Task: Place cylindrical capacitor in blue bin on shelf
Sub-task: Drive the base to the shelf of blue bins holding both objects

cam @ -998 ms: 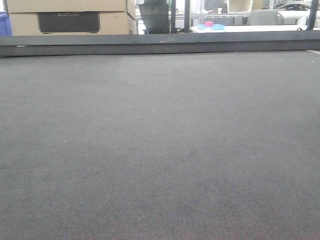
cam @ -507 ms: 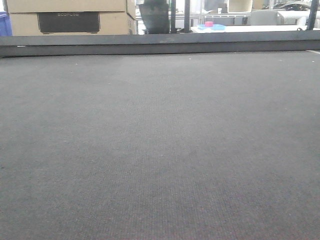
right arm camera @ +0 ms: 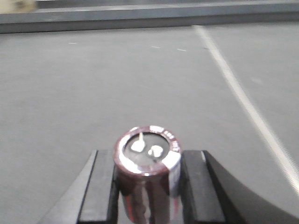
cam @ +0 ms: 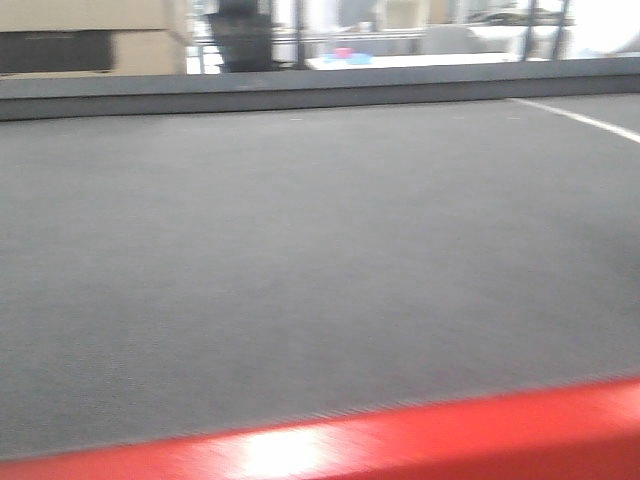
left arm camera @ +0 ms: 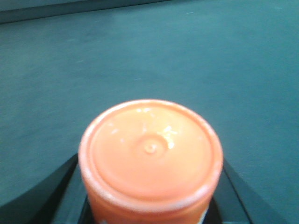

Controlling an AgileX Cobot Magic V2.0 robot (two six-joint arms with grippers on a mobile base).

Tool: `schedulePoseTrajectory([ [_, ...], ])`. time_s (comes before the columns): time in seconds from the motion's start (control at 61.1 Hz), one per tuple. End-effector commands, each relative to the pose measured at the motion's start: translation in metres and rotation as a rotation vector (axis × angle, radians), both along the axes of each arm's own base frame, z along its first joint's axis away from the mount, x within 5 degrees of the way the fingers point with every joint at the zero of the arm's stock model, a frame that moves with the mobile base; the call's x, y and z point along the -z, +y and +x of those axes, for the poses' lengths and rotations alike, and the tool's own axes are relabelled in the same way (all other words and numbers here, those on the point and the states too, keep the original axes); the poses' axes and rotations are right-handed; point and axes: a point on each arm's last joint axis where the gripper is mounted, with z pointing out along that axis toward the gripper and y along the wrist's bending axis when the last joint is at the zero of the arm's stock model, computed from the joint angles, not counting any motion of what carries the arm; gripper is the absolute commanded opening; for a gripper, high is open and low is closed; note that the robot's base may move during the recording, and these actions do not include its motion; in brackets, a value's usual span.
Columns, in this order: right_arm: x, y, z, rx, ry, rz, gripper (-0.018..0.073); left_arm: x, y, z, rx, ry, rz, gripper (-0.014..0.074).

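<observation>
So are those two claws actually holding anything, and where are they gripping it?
Yes. The right gripper clamps the cylindrical capacitor by its sides; the left gripper holds an orange-capped container likewise.

workshop-like lab: stacked cardboard boxes (cam: 90, 38), grey carpet (cam: 300, 250)

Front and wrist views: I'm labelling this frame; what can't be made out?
- Front view: motion blur smears the background; a red band hides the bottom edge.
- Left wrist view: the orange container hides the left claw's tips; bottom edge cuts its body.
- Right wrist view: the right claw's cylindrical capacitor has blurred rim print; bottom edge cuts it.
</observation>
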Motion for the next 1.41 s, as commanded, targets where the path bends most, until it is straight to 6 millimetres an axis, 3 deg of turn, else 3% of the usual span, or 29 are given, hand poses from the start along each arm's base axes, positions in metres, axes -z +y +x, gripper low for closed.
schedulePoseTrajectory([
  [0.0, -0.0039, -0.0006, -0.0005, 0.002, -0.042, -0.011, -0.0162, -0.0035, -0.0012, -0.0007, 0.006, -0.029, -0.013, -0.0111],
  [1.391, -0.0039, -0.0006, -0.0005, 0.002, -0.042, -0.011, -0.0162, -0.0037, -0.0012, -0.0006, 0.006, -0.032, -0.013, -0.0111],
])
